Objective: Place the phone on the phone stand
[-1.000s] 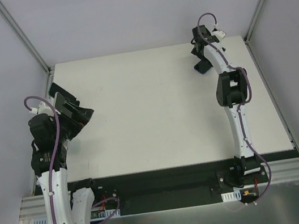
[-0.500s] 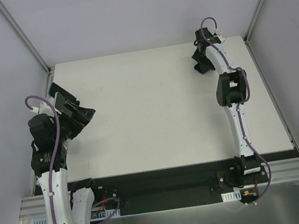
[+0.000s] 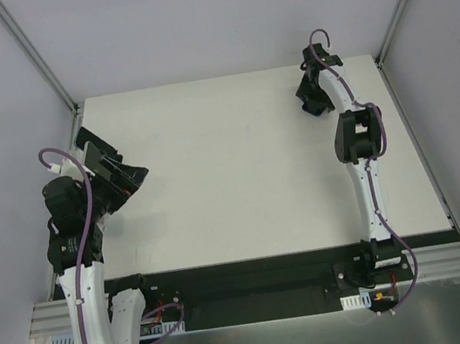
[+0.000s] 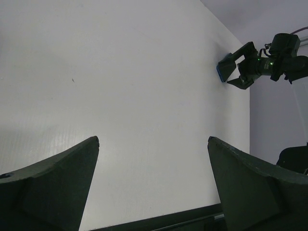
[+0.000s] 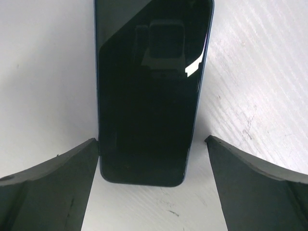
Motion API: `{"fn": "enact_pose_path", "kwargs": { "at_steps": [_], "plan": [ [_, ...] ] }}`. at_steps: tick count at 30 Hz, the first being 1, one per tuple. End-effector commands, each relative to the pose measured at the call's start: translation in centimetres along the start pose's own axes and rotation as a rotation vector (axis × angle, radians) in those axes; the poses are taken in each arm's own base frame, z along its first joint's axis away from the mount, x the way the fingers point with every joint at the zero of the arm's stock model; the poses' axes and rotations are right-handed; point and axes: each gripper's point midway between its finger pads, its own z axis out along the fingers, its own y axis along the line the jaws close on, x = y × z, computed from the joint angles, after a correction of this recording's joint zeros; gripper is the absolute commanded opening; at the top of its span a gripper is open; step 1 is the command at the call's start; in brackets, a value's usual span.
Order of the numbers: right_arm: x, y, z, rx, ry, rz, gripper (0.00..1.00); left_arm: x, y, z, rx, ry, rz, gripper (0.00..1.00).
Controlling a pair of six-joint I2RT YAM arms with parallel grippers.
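The phone [image 5: 151, 91] lies flat, dark screen up, on the white surface [image 5: 43, 62], in its far right part. Its glossy screen bears only reflections. The right claw [image 5: 151, 140] stands spread astride one end of the phone, one finger [image 5: 57, 178] just beside its edge and the other apart from it. The left claw [image 4: 153, 139] hangs spread near the surface's left edge, holding nothing.

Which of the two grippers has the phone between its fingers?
The right gripper: its open fingers straddle the dark phone lying flat on the table. The left gripper, also open, frames only bare table.
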Motion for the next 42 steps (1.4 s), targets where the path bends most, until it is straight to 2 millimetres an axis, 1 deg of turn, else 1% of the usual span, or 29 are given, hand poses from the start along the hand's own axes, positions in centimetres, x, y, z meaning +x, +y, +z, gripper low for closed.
{"fn": "enact_pose_path", "kwargs": {
  "at_steps": [1,2,4,6,7,8,9,11,12,15,20,21,23,24,25,26,28,29,30,31,32,33,34,35,36,37,38,41,42],
  "plan": [
    [4.5,-1.9,0.1,-0.007,0.221,-0.028,0.97,-1.2,-2.6,-0.9,0.086,-0.033,0.046,0.93],
    [4.7,-1.2,-0.3,-0.059,0.249,-0.036,0.96,-1.2,-2.6,-0.9,0.088,-0.031,0.045,0.93],
    [4.5,-1.2,-0.5,-0.084,0.259,-0.030,0.96,-1.2,-2.9,-1.1,0.096,-0.031,0.047,0.93],
    [4.6,-1.6,-0.3,-0.059,0.254,-0.014,0.96,-1.3,-3.1,-1.2,0.102,-0.034,0.050,0.93],
    [4.9,-1.4,0.1,-0.060,0.261,-0.014,0.96,-1.3,-3.1,-1.2,0.104,-0.034,0.049,0.93],
    [4.3,-1.1,-0.2,-0.067,0.245,-0.009,0.96,-1.2,-3.1,-1.2,0.105,-0.033,0.048,0.93],
    [4.2,-0.9,-0.2,-0.071,0.238,-0.023,0.96,-1.2,-3.1,-1.2,0.104,-0.031,0.044,0.93],
    [4.5,-0.7,0.0,-0.056,0.229,-0.049,0.99,-1.1,-3.2,-1.3,0.110,-0.028,0.045,0.93],
    [4.4,-0.6,-0.1,-0.050,0.216,-0.061,0.92,-1.0,-3.2,-1.3,0.111,-0.028,0.046,0.93],
    [4.7,-0.2,-0.2,-0.038,0.196,-0.091,0.83,-0.9,-3.4,-1.4,0.122,-0.024,0.051,0.93],
    [4.8,-0.3,-0.5,-0.052,0.214,-0.082,0.74,-0.9,-3.4,-1.5,0.125,-0.023,0.050,0.93],
    [4.8,-0.1,-0.6,-0.057,0.218,-0.086,0.70,-0.9,-3.4,-1.4,0.125,-0.021,0.050,0.93],
    [5.1,-0.3,-1.0,-0.060,0.235,-0.084,0.67,-0.9,-3.6,-1.5,0.128,-0.024,0.052,0.93],
    [5.3,-0.2,-1.2,-0.063,0.241,-0.087,0.61,-0.9,-3.6,-1.5,0.130,-0.022,0.054,0.93],
    [5.4,0.1,-1.9,-0.081,0.245,-0.093,0.59,-0.9,-3.6,-1.5,0.129,-0.021,0.051,0.93],
    [6.0,-0.3,-1.6,-0.074,0.261,-0.105,0.59,-0.9,-3.6,-1.5,0.129,-0.020,0.050,0.93],
    [6.5,-0.2,-2.6,-0.087,0.274,-0.126,0.57,-0.9,-3.6,-1.5,0.131,-0.016,0.050,0.93],
    [8.0,-1.0,-2.4,-0.068,0.313,-0.149,0.57,-0.8,-3.5,-1.4,0.129,-0.011,0.050,0.93],
    [8.3,-0.7,-3.5,-0.089,0.310,-0.166,0.57,-0.7,-3.5,-1.3,0.132,-0.011,0.057,0.93],
    [9.0,-0.6,-3.9,-0.103,0.329,-0.178,0.57,-0.7,-3.4,-1.3,0.134,-0.008,0.060,0.93],
    [11.1,-1.9,-3.6,-0.073,0.381,-0.205,0.57,-0.6,-3.4,-1.3,0.135,-0.009,0.065,0.93],
    [11.1,-1.8,-5.0,-0.099,0.369,-0.255,0.52,-0.4,-3.3,-1.3,0.136,-0.004,0.065,0.93],
    [11.1,-1.2,-5.4,-0.133,0.339,-0.306,0.45,-0.4,-3.3,-1.4,0.139,-0.005,0.067,0.93],
    [11.2,-2.5,-6.4,-0.060,0.317,-0.342,0.47,-0.2,-3.2,-1.3,0.141,-0.002,0.065,0.93],
    [11.5,-3.0,-7.9,-0.049,0.311,-0.344,0.47,-0.1,-3.3,-1.3,0.145,0.000,0.064,0.93],
    [12.0,-2.0,-8.4,-0.121,0.324,-0.329,0.47,0.1,-3.3,-1.2,0.155,0.012,0.064,0.93],
    [12.3,-2.2,-8.9,-0.136,0.341,-0.322,0.47,0.2,-3.3,-1.1,0.156,0.018,0.062,0.93],
    [15.6,-3.3,-10.4,-0.152,0.449,-0.346,0.49,0.3,-3.7,-1.3,0.177,0.027,0.076,0.92],
    [16.5,-3.1,-11.6,-0.186,0.466,-0.350,0.49,0.3,-3.8,-1.4,0.181,0.025,0.078,0.92]
  ]
}}
